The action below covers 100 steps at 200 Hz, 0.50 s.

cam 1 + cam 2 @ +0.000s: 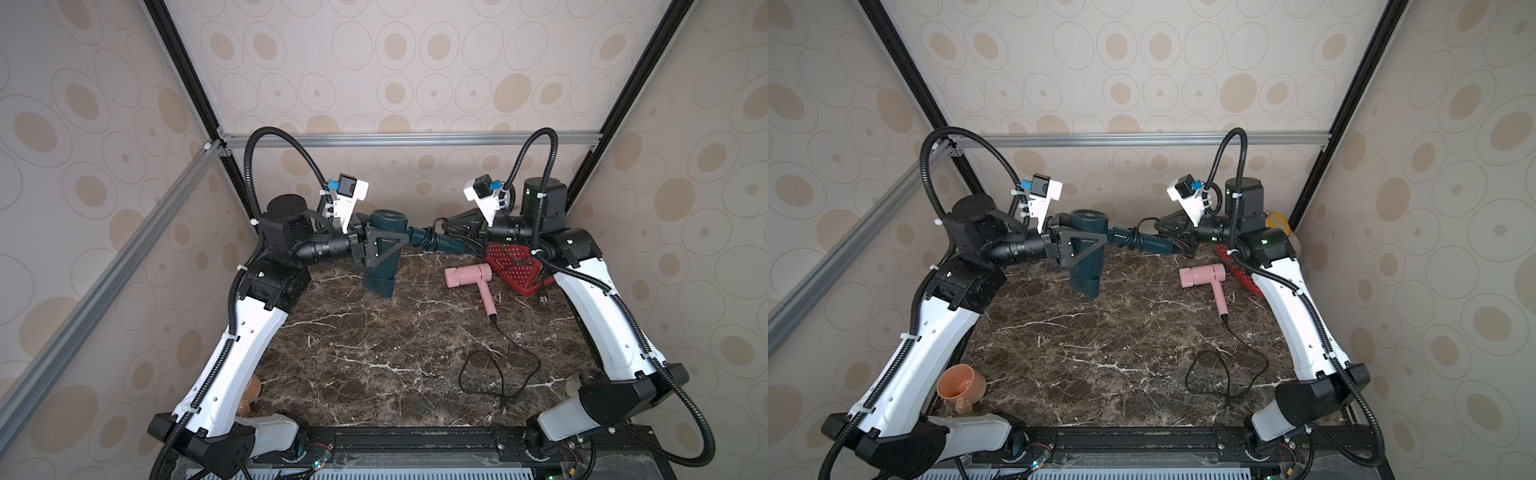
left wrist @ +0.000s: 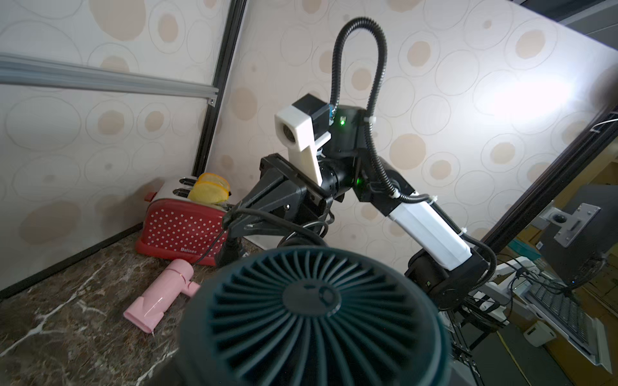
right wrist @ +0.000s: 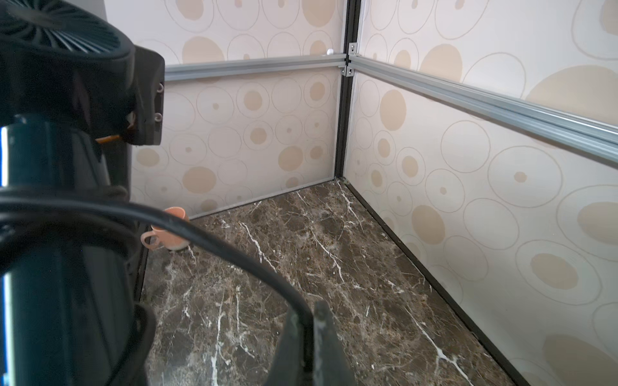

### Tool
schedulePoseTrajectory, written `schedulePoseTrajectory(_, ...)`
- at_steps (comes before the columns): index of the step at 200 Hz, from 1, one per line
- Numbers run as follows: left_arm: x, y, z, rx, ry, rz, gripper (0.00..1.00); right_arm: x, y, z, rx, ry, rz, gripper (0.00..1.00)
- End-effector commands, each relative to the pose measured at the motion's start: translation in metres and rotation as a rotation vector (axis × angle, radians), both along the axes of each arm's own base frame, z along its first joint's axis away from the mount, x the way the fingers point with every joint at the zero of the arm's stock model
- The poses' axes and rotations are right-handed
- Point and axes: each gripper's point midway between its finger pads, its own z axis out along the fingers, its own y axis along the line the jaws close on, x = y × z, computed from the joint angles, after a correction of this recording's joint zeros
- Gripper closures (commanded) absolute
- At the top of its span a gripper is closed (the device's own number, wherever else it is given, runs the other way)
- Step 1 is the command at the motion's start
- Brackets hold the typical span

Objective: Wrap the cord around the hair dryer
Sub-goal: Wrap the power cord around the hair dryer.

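Left pincer (image 1: 394,243) clamps the hair dryer (image 1: 379,278); right pincer (image 1: 444,227) pinches its half-hidden cord (image 3: 100,204).

Toaster (image 1: 515,270), pink dryer (image 1: 469,276) block right; tabletop (image 1: 353,353) centre free.

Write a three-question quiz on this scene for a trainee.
1. True or false: the pink hair dryer lies on the table.
2. What does the left gripper hold? A the teal hair dryer; B the pink hair dryer; C nothing.
3. Fill in: the right gripper is shut on the teal hair dryer's ____.
Key: 1 true; 2 A; 3 cord.
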Motion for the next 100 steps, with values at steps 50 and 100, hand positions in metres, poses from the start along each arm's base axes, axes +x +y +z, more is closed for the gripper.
schedulePoseTrajectory(50,-0.05,0.011,0.104,-0.228,-0.307,-0.136,1.0,0.002,-0.007,-0.004,0.022,0.039,-0.018,0.92)
schedulePoseTrajectory(100,-0.056,0.01,0.092,-0.177,-0.286,-0.14,1.0,0.004,-0.011,0.003,-0.005,0.011,-0.044,0.81)
